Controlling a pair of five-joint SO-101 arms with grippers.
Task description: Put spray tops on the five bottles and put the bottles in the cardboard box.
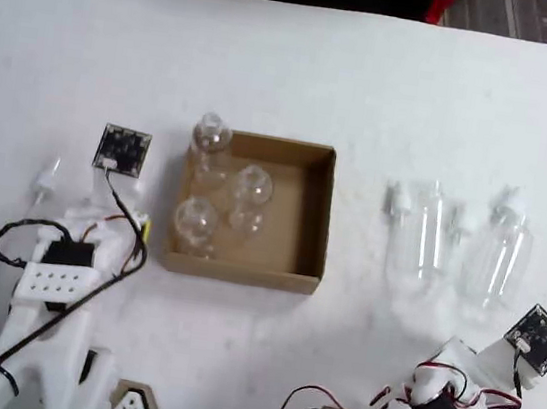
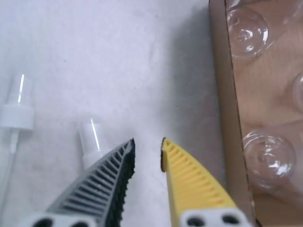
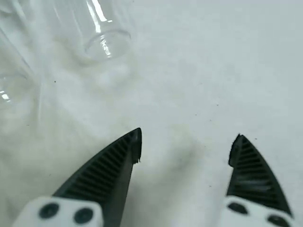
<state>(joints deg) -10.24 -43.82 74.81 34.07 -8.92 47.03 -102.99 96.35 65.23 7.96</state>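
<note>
Left jaws slightly parted, empty; spray top [image 2: 92,142] lies just beside the grey jaw, long axis roughly parallel to it. Right jaws wide open, empty, well apart from it.

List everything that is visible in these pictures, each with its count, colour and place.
table: one, white, under everything.
cardboard box: one, brown, middle of the table.
bottles in the box: three, clear, in its left half.
lying bottles: two, clear, right of the box.
spray tops: two, white, lying left of the box.
left tool: one, grey and yellow, open, beside the box.
right tool: one, black, open, near the lying bottles.
</note>
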